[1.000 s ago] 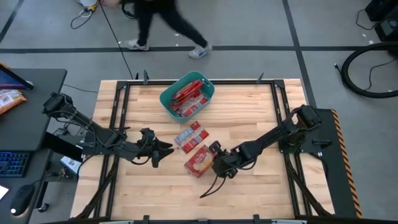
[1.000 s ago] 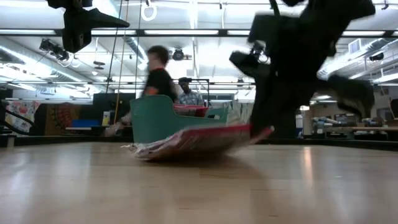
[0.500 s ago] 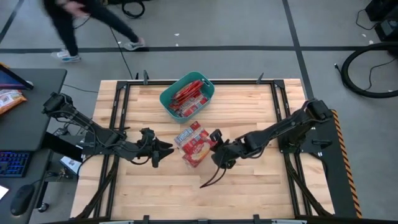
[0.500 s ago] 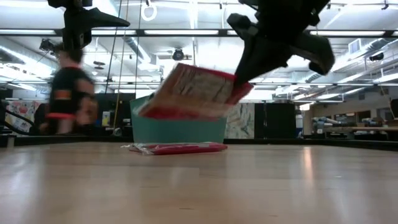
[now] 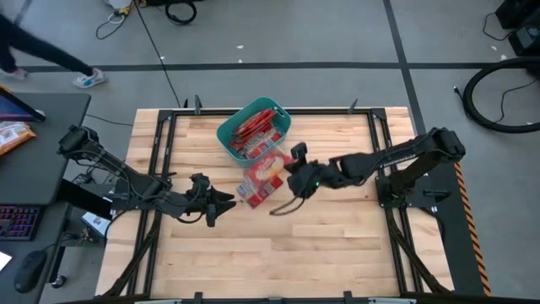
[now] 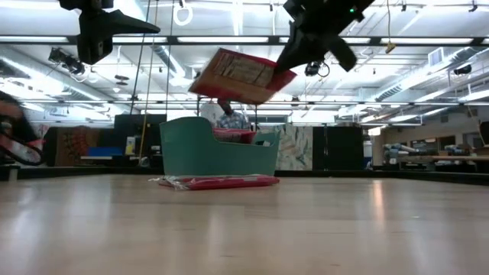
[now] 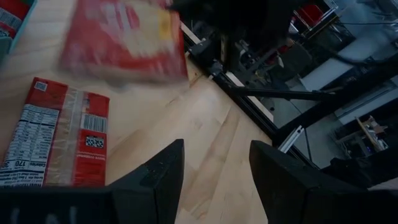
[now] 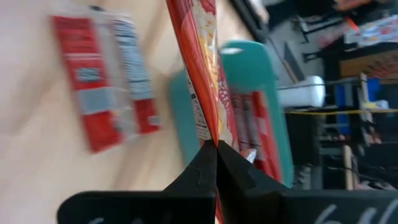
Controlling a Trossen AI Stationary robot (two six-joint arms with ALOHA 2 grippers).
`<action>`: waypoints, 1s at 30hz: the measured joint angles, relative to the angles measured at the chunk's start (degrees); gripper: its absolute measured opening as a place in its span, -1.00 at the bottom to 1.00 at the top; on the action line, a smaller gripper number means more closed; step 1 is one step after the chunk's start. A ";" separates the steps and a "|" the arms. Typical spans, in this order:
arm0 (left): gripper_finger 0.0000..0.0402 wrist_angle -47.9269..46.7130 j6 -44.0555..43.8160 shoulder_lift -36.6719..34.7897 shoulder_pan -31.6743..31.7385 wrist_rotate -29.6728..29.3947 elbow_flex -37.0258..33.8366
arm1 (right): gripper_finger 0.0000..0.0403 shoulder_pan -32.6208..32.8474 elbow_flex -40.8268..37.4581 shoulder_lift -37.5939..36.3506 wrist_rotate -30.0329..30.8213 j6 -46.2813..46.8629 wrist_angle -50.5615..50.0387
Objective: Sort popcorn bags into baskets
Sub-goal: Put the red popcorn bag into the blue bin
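My right gripper (image 5: 295,175) is shut on a red popcorn bag with a cream panel (image 5: 268,169), just on the near side of the teal tub (image 5: 226,135). In the low view the bag (image 6: 238,76) hangs in the air above the tub (image 6: 218,149). Several red bags lie in the tub (image 5: 256,131). Another bag (image 5: 245,194) lies flat on the table, partly under the held one; it also shows in the left wrist view (image 7: 56,140). My left gripper (image 5: 228,201) is open and hovers left of that bag, touching nothing. My right gripper pinches the popcorn bag between its two fingers at the edge toward the table's right (image 8: 208,134); the right wrist view shows the bag edge-on. The fingers come slanting down from the right. The bag is lifted clear and tilted, reaching out from the fingertips (image 6: 284,70) toward the tub.
A loose cable (image 5: 287,205) hangs from the right arm over the table. A desk at the left holds an orange-and-white packet (image 5: 13,135). A person (image 5: 38,55) walks on the floor beyond the table's far left corner. Bare wood lies along the near half of the table.
My right gripper has kept its hold and risen, carrying the bag from the table up and toward the far edge, to just beside the tub. The bag has gone from resting on the wood to hanging above rim height. The person has crossed the floor to the left.
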 joint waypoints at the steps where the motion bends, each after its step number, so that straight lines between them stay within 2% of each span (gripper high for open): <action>1: -0.08 -0.01 0.00 -0.01 0.00 -0.14 0.00 | -0.99 -0.90 0.00 -0.29 0.09 -1.11 0.82; 6: -0.08 -0.01 0.08 0.00 0.00 -0.19 -0.01 | -0.99 -5.12 0.17 -0.50 0.10 -8.51 6.04; 9: -0.08 -0.04 0.15 -0.02 0.00 -0.29 -0.01 | -0.99 -8.11 3.21 1.19 -1.41 -9.67 4.29; 22: -0.08 -0.09 0.63 0.00 0.00 0.22 0.01 | -0.99 -20.90 21.96 16.22 -6.51 -15.00 1.27; 30: -0.08 -0.08 0.42 0.00 0.00 0.30 0.01 | -0.99 -26.12 25.55 22.70 -12.21 -19.91 1.19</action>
